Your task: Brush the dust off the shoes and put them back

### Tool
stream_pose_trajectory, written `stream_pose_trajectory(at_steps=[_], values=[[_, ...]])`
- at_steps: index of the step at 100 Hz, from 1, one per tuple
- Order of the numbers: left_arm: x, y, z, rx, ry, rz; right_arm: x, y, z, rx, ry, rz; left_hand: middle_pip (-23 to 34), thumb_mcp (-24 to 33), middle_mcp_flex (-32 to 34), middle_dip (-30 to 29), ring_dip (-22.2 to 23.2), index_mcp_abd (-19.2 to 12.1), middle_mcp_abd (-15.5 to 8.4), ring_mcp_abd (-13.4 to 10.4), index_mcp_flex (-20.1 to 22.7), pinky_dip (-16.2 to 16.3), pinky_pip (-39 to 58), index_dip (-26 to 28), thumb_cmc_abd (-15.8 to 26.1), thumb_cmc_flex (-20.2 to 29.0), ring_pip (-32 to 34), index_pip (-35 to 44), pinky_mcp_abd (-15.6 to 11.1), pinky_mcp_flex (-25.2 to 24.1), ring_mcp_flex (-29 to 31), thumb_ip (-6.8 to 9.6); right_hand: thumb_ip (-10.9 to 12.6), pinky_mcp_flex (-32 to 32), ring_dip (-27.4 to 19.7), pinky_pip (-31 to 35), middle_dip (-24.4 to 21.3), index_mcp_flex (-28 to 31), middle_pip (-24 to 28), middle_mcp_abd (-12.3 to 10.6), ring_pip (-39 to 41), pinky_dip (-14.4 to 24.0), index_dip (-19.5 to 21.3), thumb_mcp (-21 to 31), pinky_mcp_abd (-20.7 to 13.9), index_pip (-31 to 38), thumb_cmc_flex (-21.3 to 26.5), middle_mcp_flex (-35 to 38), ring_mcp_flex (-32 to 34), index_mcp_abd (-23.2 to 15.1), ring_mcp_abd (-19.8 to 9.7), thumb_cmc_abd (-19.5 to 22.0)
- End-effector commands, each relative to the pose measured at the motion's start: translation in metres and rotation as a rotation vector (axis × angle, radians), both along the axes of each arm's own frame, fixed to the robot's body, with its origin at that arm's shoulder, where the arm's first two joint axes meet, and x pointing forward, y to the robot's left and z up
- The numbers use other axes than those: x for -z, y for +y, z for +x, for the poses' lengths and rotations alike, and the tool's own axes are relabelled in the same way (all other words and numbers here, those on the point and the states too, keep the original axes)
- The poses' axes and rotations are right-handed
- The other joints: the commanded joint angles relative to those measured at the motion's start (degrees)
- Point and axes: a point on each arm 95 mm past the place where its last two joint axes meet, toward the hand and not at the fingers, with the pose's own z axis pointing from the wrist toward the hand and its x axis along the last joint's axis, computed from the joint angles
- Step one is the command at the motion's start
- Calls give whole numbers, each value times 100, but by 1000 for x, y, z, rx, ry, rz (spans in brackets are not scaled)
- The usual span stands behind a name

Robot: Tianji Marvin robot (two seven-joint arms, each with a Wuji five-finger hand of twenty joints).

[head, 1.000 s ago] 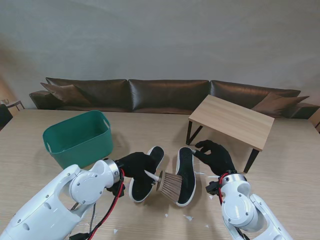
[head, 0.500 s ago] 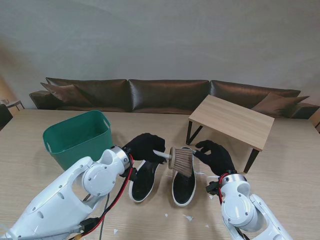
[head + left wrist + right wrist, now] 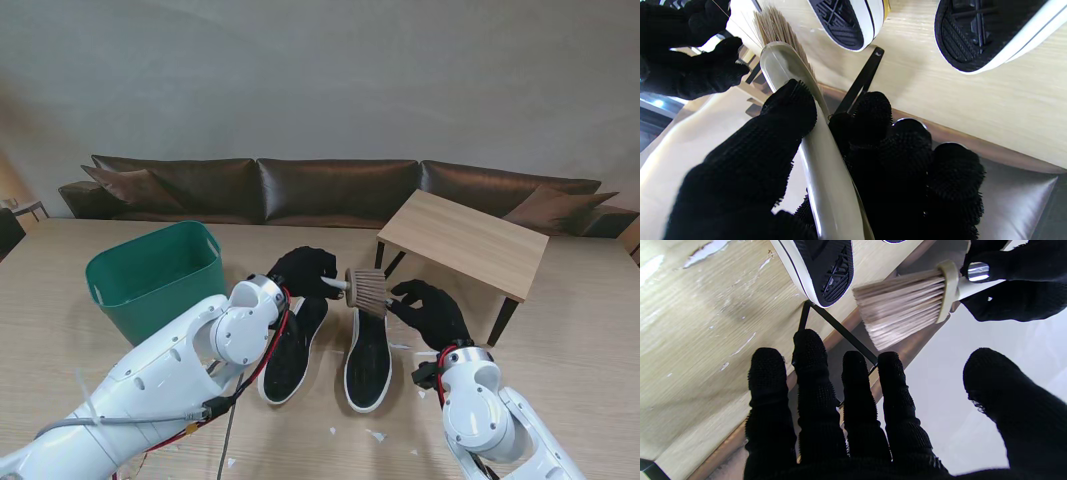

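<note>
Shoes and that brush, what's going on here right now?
The left hand grips a pale-handled brush, its bristles over the far end of the right shoe. The right hand hovers open beside that shoe, holding nothing. Both black shoes lie sole-up on the table, the left shoe alongside. White specks dot the table nearer to me. A green bin stands at the left.

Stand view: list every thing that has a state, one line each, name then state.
brush: held in the left hand, bristles over the far end of the right shoe
left hand: shut on the brush handle
right hand: open, fingers spread, holding nothing
left shoe: lying sole-up on the table
right shoe: lying sole-up on the table
green bin: upright, open-topped; inside not visible
</note>
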Motion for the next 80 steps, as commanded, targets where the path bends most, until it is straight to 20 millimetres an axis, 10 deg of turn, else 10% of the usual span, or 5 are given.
stream_pose_trajectory(at_steps=[1, 80], values=[[2, -9, -1, 21, 28, 6, 1, 3, -1, -10, 9, 4, 111, 355, 227, 12, 46, -145, -8, 2, 188, 77, 193, 128, 200, 408, 56, 344, 82, 82, 313, 148, 146, -1184, -14, -8, -81, 155, 0, 70, 62, 21, -59, 77, 122, 29, -239, 71, 79, -17, 46, 129], [22, 15, -32, 107, 192, 111, 3, 3, 0, -15, 17, 4, 90, 313, 216, -31, 14, -166, -21, 1, 159, 51, 182, 137, 246, 412, 27, 343, 37, 23, 306, 145, 147, -1190, -16, -12, -83, 162, -5, 71, 60, 22, -61, 74, 121, 23, -243, 63, 74, -21, 52, 137]])
